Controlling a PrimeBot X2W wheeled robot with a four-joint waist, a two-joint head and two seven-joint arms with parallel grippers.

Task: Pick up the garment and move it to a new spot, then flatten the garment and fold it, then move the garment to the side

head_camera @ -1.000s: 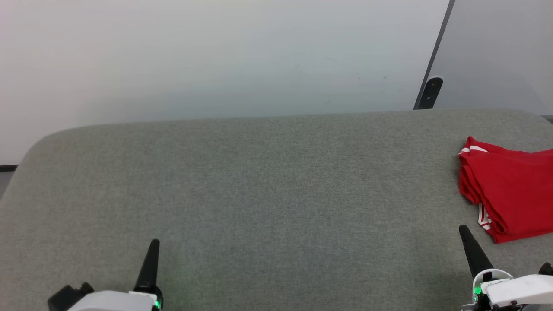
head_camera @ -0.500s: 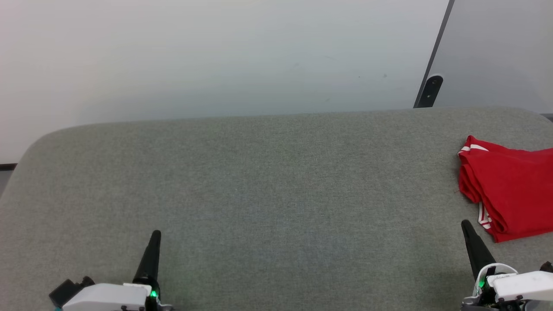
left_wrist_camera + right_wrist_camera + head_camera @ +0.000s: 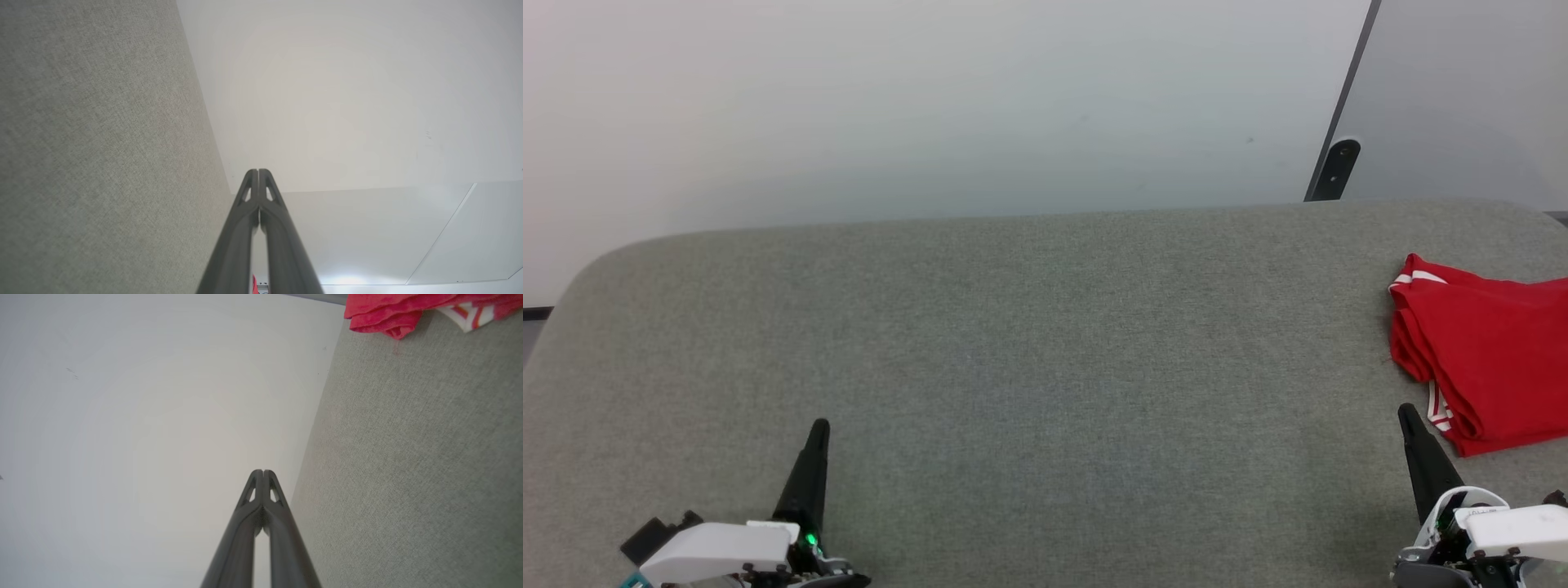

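My left gripper (image 3: 820, 426) and right gripper (image 3: 1405, 410) are both pinched closed, empty. Shirt (image 3: 1499, 359) lies folded at the pad's (image 3: 1045, 343) right edge, just past my right gripper, striped trim showing.

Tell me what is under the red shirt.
The folded red jersey-style shirt with white-striped trim lies directly on the grey fabric-covered surface. Nothing pokes out from beneath; the patch it covers is hidden, and its right part runs out of view.

No writing, number or sign is showing legibly anywhere; the shirt (image 3: 1494, 359) is lying with plain red cloth and white stripes showing.
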